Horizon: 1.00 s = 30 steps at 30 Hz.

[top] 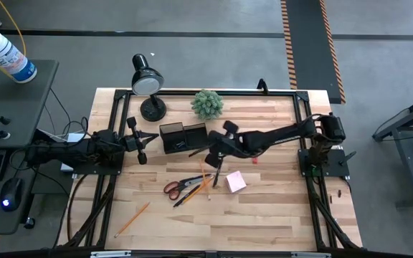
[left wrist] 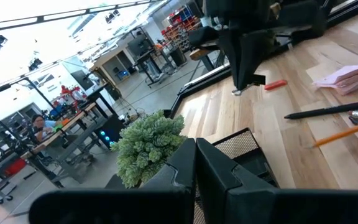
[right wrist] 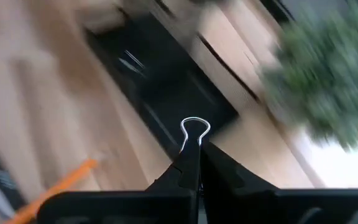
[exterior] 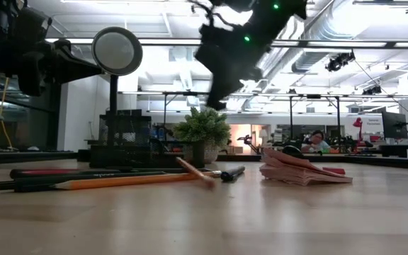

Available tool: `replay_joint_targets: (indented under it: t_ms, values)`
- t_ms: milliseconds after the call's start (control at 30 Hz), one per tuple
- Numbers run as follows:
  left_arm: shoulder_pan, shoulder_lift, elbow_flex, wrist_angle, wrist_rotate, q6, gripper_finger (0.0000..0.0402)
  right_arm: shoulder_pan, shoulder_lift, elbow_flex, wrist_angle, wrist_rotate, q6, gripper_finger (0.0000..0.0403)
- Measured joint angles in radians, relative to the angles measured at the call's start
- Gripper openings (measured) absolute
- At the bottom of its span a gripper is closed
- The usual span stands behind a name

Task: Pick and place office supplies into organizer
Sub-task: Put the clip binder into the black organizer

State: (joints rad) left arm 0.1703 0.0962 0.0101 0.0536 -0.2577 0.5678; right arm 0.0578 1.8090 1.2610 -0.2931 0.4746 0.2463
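Wooden counter (top: 264,208) carries the work. A binder clip (right wrist: 194,132) is gripped in the closed right hand (right wrist: 194,163) at frame centre, beside the organizer (top: 183,136). Scissors (top: 181,185), pencils (top: 133,218) and notepad (top: 235,180) are left below. The left hand (top: 140,140) is closed, empty, at centre left.

From above, you have the organizer (top: 183,137) near the table's (top: 264,215) middle, with the lamp (top: 148,86) at its eleven o'clock and the potted plant (top: 207,104) at its one o'clock. The left gripper (top: 143,142) sits just beside the organizer at nine o'clock; the right gripper (top: 212,159) hangs at its four o'clock. The scissors (top: 181,186) and notepad (top: 235,180) lie at six and four o'clock, a lone pencil (top: 133,218) at seven, well apart.
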Motion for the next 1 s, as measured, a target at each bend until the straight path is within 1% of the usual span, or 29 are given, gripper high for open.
replay_joint_targets:
  t_ms: [133, 200, 433, 533, 700, 867, 1000]
  values:
    - [0.0, 0.0, 0.0, 0.0, 0.0, 0.001, 0.0001, 0.001, 0.041, 0.0, 0.191, -0.159, -0.287, 0.0]
    - [0.0, 0.0, 0.0, 0.0, 0.0, 0.002, 0.0001, 0.002, 0.074, 0.0, 0.284, -0.199, -0.377, 0.0]
    - [0.0, 0.0, 0.0, 0.0, 0.0, 0.004, 0.0001, -0.01, 0.178, 0.0, 0.527, -0.175, -0.592, 0.0]
    - [0.0, 0.0, 0.0, 0.0, -0.001, 0.004, 0.0001, -0.02, 0.215, 0.0, 0.637, -0.174, -0.651, 0.0]
    - [0.0, 0.0, 0.0, 0.0, -0.005, 0.005, 0.0001, -0.033, 0.267, 0.0, 0.766, -0.168, -0.717, 0.0]
    - [0.0, 0.0, 0.0, 0.0, -0.016, 0.008, 0.0001, -0.043, 0.307, 0.0, 0.905, -0.166, -0.727, 0.0]
    - [0.0, 0.0, 0.0, 0.001, -0.019, 0.008, 0.0001, -0.049, 0.34, 0.018, 0.957, -0.181, -0.727, 0.0]
